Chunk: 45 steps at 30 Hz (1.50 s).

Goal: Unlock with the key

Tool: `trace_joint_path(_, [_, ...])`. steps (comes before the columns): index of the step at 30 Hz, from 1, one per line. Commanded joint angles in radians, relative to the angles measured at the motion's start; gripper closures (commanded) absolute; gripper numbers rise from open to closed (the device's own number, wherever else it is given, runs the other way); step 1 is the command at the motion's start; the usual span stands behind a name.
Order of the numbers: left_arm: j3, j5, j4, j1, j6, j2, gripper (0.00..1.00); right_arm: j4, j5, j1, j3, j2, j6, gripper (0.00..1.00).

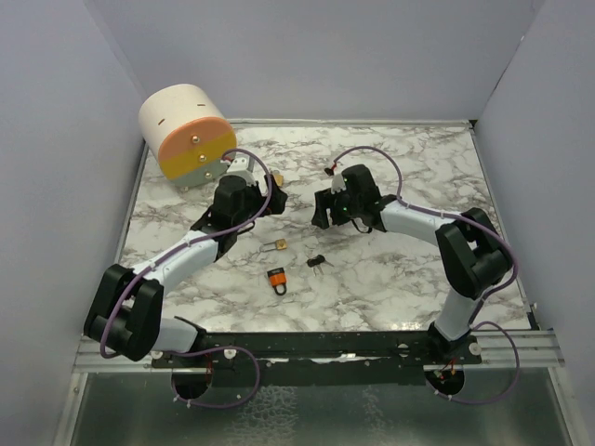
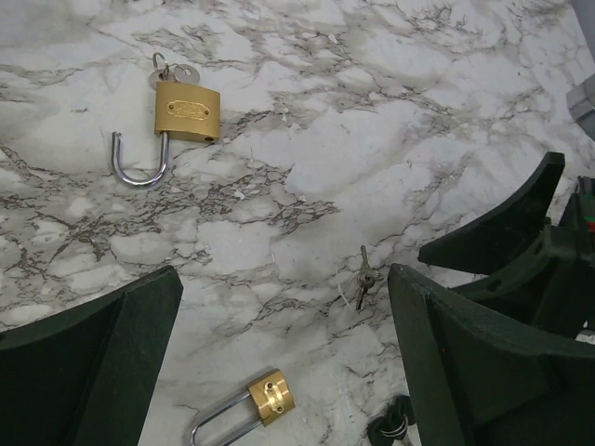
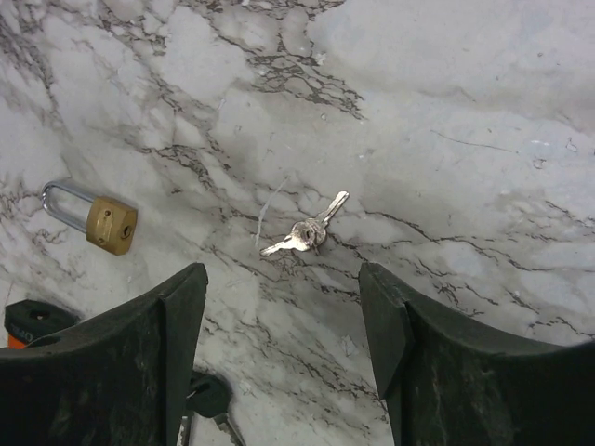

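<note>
A large brass padlock (image 2: 187, 111) lies on the marble with its shackle swung open and a key ring at its top; from above this padlock (image 1: 278, 177) sits by my left gripper (image 1: 271, 199). Two silver keys (image 3: 307, 232) on a ring lie just ahead of my right gripper (image 3: 281, 302), which stands open over bare marble. The same keys (image 2: 364, 278) show near the right finger of my left gripper (image 2: 284, 362), also open and holding nothing. The two grippers (image 1: 324, 210) face each other closely.
A small brass padlock (image 1: 277, 246) with a long shackle, an orange padlock (image 1: 277, 279) and a bunch of black-headed keys (image 1: 318, 262) lie nearer the arm bases. A cream and orange cylinder (image 1: 186, 135) stands at the back left. Grey walls enclose the table.
</note>
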Motion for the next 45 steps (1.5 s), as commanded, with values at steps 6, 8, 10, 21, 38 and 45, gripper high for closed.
trace_joint_path(6, [-0.051, 0.036, 0.041, 0.001, -0.036, -0.048, 0.05, -0.039, 0.067, 0.020, 0.085, 0.082, -0.034, 0.43])
trace_joint_path(8, [-0.061, 0.036, 0.050, 0.001, -0.041, -0.048, 0.05, -0.043, 0.064, 0.021, 0.092, 0.095, -0.034, 0.46])
trace_joint_path(10, [-0.062, 0.035, 0.049, 0.000, -0.042, -0.048, 0.05, -0.046, 0.063, 0.023, 0.097, 0.107, -0.035, 0.47])
trace_joint_path(21, [-0.071, 0.038, 0.049, 0.001, -0.042, -0.040, 0.05, -0.063, 0.084, 0.036, 0.119, 0.157, -0.038, 0.57])
trace_joint_path(38, [-0.066, 0.048, 0.054, 0.001, -0.042, -0.010, 0.05, -0.073, 0.099, 0.039, 0.145, 0.192, -0.028, 0.81])
trace_joint_path(45, [-0.068, 0.055, 0.057, 0.001, -0.036, -0.005, 0.06, -0.064, 0.122, 0.039, 0.145, 0.191, -0.028, 0.99])
